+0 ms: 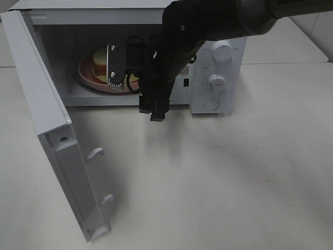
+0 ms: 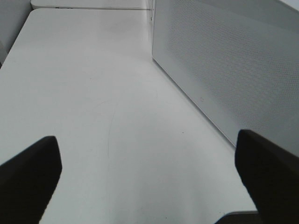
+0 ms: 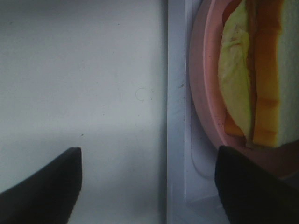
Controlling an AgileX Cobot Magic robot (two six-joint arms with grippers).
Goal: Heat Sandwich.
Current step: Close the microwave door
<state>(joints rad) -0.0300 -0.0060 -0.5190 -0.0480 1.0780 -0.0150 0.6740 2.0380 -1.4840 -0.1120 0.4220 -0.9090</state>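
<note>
The sandwich, white bread with yellow-green filling, lies on a round pink plate inside the open microwave. In the right wrist view the sandwich and the plate show close up, just past the oven's front sill. My right gripper hangs in front of the oven's opening, fingers pointing down at the table. It is open with nothing between its fingers. My left gripper is open and empty over bare table beside the microwave's perforated side wall; it is out of the exterior high view.
The microwave door is swung wide open toward the front left, with its latch hooks sticking out. Two white knobs sit on the control panel to the right. My right arm crosses over the oven's top.
</note>
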